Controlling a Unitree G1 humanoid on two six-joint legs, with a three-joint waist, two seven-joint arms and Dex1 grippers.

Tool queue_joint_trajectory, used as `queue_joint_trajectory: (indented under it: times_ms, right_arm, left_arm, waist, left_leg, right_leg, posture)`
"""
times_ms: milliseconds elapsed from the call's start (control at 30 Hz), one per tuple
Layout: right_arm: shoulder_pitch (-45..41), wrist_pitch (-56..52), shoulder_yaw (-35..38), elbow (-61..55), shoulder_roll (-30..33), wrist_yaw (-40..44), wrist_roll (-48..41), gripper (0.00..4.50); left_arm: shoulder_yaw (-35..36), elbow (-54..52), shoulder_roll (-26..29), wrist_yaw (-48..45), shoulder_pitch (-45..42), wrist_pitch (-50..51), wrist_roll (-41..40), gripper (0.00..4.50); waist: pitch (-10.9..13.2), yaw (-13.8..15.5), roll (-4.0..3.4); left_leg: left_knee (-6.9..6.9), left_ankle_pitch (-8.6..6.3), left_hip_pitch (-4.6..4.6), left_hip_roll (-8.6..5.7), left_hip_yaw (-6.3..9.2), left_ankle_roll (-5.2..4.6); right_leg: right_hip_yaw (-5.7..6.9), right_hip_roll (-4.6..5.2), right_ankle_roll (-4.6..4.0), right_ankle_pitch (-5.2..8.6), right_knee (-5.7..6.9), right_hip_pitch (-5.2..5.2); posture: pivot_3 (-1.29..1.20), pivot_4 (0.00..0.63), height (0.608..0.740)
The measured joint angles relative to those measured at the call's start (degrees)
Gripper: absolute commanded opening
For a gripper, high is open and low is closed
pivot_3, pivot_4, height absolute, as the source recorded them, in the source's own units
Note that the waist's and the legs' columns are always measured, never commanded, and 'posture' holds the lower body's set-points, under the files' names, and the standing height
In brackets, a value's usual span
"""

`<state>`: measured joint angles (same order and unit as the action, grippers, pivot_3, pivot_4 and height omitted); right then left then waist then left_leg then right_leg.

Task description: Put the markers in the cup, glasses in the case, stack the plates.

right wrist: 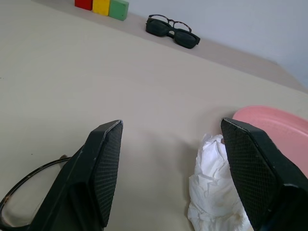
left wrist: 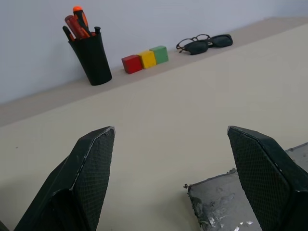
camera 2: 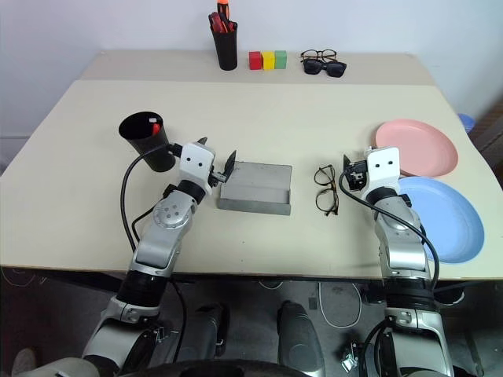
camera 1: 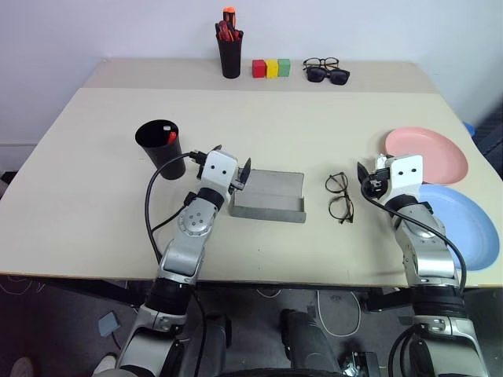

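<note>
The black cup (camera 1: 159,143) stands at the table's left with a red marker (camera 1: 171,138) and a white one (camera 1: 166,126) showing in its mouth. My left gripper (camera 1: 233,160) hovers open between the cup and the grey case (camera 1: 267,196), by the case's far left corner, holding nothing. The wire-framed glasses (camera 1: 339,196) lie folded shut on the table, right of the case. My right gripper (right wrist: 172,121) is open and empty just right of the glasses. The pink plate (camera 1: 428,153) and the blue plate (camera 1: 464,228) lie side by side at the right edge, overlapping slightly.
Along the back edge stand a black pen holder (camera 1: 229,53) with red- and orange-handled screwdrivers, three coloured blocks (camera 1: 271,68), black sunglasses (camera 1: 328,75) and dark-framed spectacles (camera 1: 321,63). A crumpled white tissue (right wrist: 211,192) lies by my right gripper near the pink plate.
</note>
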<state>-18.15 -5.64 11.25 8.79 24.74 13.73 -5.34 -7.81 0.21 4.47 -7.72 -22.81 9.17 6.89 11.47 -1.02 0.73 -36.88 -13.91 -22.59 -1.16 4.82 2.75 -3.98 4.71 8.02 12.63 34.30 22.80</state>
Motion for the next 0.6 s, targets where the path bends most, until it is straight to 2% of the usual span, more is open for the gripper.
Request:
queue_joint_trajectory:
  times_ms: [600]
  right_arm:
    - [0.12,-0.01,0.03,-0.07,0.14,1.33,-0.50,3.30]
  left_arm:
    - [-0.54,-0.30,0.52,-2.49,0.08,0.57,-0.07,3.82]
  waist:
    - [0.00,0.00,0.00]
  left_leg:
    - [0.00,0.00,0.00,0.00,0.00,0.00]
  right_leg:
    - [0.00,0.00,0.00,0.00,0.00,0.00]
  posture:
    - [0.00,0.150,0.740]
